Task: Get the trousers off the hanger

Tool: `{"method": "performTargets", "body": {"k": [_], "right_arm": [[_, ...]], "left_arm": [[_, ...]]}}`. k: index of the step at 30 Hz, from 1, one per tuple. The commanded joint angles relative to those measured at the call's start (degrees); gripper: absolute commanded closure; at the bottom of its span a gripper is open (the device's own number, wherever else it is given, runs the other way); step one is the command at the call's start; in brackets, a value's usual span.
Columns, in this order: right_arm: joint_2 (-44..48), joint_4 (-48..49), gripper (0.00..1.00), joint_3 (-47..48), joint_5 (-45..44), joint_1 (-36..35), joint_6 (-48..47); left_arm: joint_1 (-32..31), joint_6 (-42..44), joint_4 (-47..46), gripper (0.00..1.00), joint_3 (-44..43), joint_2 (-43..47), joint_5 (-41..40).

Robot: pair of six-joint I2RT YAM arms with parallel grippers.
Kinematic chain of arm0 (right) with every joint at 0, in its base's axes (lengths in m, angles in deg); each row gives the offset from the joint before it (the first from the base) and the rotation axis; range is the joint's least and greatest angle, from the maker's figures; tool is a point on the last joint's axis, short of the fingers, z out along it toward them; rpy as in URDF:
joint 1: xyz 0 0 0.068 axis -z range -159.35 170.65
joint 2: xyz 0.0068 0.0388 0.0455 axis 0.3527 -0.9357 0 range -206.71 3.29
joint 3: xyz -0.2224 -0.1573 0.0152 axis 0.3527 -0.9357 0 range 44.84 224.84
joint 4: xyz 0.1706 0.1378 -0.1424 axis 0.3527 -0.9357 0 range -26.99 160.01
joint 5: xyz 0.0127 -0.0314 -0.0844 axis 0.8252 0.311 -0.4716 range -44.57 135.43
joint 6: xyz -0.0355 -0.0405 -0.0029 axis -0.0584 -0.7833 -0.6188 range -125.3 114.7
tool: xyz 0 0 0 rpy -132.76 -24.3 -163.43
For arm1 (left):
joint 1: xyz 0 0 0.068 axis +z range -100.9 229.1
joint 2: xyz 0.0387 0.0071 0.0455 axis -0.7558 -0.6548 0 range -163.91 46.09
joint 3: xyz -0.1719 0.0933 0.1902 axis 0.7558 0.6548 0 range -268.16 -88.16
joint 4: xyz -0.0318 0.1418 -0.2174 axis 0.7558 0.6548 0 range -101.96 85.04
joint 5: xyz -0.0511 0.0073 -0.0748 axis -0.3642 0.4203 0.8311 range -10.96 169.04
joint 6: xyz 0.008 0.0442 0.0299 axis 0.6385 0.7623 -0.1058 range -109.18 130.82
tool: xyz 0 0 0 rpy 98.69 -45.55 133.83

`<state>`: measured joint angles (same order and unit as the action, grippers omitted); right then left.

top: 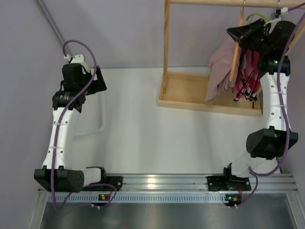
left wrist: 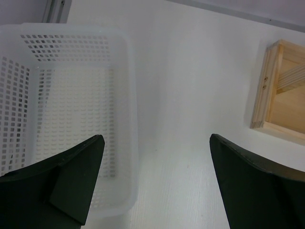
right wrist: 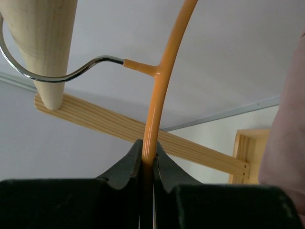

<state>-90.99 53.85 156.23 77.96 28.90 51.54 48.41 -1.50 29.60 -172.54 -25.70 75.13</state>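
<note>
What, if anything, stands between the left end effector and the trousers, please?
The rack's wooden upright appears to stand between the open left end effector and the trousers on the hanger, which the right end effector clamps.

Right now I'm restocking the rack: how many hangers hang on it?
2. The orange hanger carries the pink trousers, with the right pincer shut on it; the green hanger hangs just right of it, above the red patterned garment. The arm may hide others.

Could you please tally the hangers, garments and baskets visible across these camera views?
Hangers: 2, orange hanger and lime-green hanger.
Garments: 2, pink trousers and red patterned garment.
Baskets: 1, white basket.
Total: 5.
</note>
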Motion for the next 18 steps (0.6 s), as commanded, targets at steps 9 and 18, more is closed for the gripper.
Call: {"method": "performTargets", "body": {"k": [9,18], "right_arm": [[4.11,24.84,1.0,3.82,6.57,-0.69,16.61],[7.78,27.41,1.0,-0.1,8.68,-0.87,21.03]], "left_arm": [[0.25,0.63,-8.84,0.01,-2.64,3.66,10.04],[0.25,4.49,-20.72,0.01,5.0,10.08,23.66]]}}
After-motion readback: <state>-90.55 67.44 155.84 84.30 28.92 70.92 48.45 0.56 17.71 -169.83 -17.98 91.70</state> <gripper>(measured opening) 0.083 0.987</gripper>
